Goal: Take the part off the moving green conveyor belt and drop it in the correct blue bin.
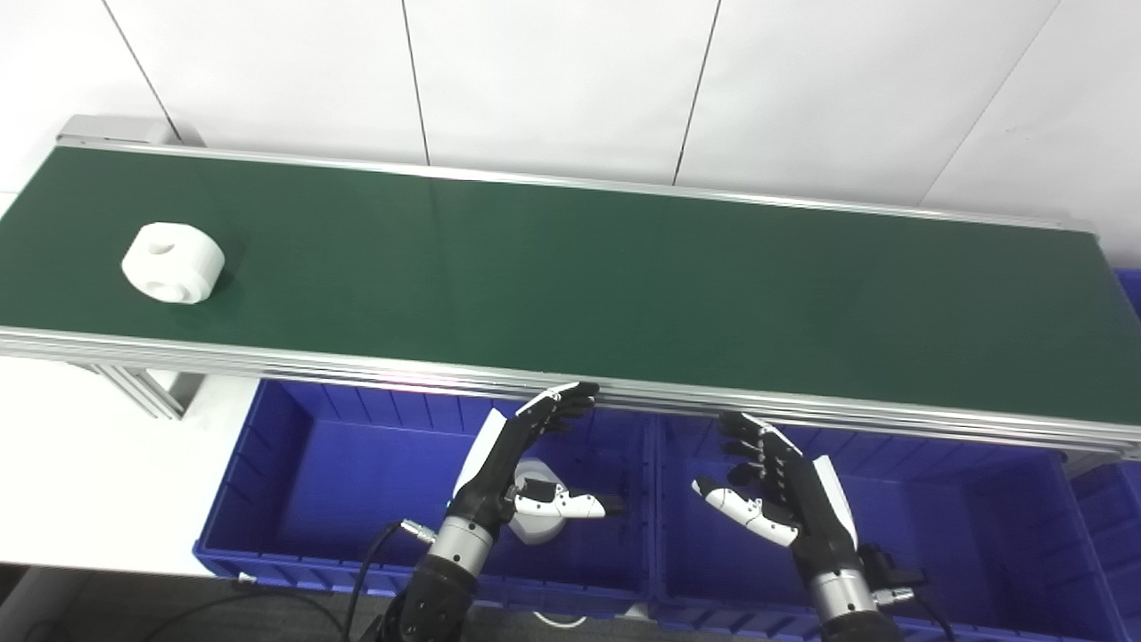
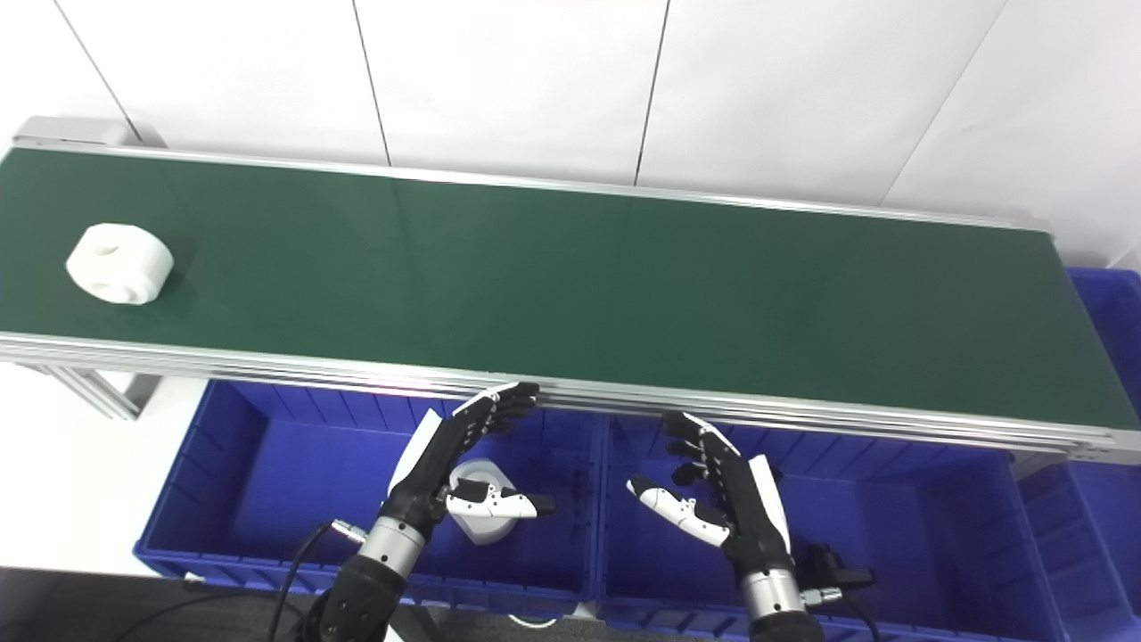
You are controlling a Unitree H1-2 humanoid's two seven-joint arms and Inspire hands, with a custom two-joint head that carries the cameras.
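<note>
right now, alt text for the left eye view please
A white part lies at the far left of a green belt. Nearer, both robot hands, left and right, hover open over two blue bins; another white part sits in the left bin.

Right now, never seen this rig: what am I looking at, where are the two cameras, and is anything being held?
Both pictures come from two cameras side by side on a humanoid robot's head, looking down at the same scene. The long dark strip is a green conveyor belt. One white part with holes in it lies on it, far left. Below the belt's near edge stand blue bins: the left bin has a white part in it, partly hidden, and the right bin has a black one, partly hidden too. The left hand and right hand hover over the bins, fingers apart, holding nothing.
</note>
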